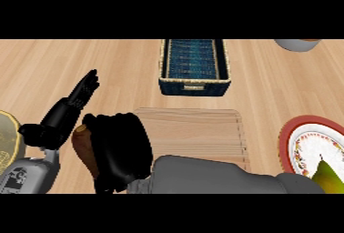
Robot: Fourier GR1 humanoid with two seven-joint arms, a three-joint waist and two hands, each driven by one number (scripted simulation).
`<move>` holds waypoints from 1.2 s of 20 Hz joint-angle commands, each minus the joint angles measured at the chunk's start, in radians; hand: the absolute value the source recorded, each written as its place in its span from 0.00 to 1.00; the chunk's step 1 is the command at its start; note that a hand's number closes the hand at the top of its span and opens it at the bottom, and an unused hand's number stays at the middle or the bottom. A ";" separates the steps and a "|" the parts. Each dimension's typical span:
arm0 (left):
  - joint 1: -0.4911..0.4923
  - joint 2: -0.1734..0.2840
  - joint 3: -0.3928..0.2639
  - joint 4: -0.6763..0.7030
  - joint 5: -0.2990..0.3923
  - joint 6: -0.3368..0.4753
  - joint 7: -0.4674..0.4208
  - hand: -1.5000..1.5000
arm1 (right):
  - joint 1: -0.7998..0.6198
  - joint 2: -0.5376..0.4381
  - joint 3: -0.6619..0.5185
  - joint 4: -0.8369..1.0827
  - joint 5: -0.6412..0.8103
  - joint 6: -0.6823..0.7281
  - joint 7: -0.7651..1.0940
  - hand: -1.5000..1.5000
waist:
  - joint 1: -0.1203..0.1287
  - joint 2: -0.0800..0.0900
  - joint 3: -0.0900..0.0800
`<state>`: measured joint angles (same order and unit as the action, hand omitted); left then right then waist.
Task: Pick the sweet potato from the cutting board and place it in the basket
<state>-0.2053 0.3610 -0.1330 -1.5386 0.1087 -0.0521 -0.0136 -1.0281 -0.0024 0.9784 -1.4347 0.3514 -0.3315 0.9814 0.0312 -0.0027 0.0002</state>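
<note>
Potato (83,144) shows only as a brown strip to the left of the board (194,132), most of it hidden under my right hand (121,150), whose fingers are curled round it. From my head view, my right forearm comes in from the lower edge and crosses the board's near side to reach the potato. My left hand (70,111) is just left of the potato, fingers straight and pointing up and away over the bench (60,68), holding nothing. The basket (194,87), dark blue with a pale rim, stands beyond the board's far edge, apart from it and in line with its middle. At the right edge of the view lies a red-rimmed plate (295,136) with a patterned white centre, and a green-yellow fruit (327,176) rests on its near part. A grey bowl (295,44) peeks in at the far right corner. A yellow round thing (8,136) shows at the left edge; I cannot tell what it is.
</note>
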 commanded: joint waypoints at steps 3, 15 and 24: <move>-0.018 -0.018 0.003 0.021 -0.020 0.019 0.006 0.50 | -0.085 0.002 -0.059 -0.143 0.097 -0.245 0.107 1.00 | -0.019 -0.005 -0.001; 0.045 -0.021 0.016 -0.031 -0.024 0.012 0.005 0.50 | -0.319 -0.028 -0.368 -0.177 0.157 0.049 0.344 1.00 | -0.035 -0.010 0.000; 0.029 -0.012 0.033 0.027 -0.020 -0.038 -0.029 0.50 | -0.428 -0.016 -0.521 0.220 0.190 -0.033 0.143 1.00 | -0.012 0.008 -0.002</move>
<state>-0.1891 0.3472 -0.0985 -1.5335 0.0977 -0.0754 -0.0171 -1.4043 -0.0136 0.5539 -1.3679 0.5299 -0.3652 1.1129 0.0100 -0.0028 -0.0014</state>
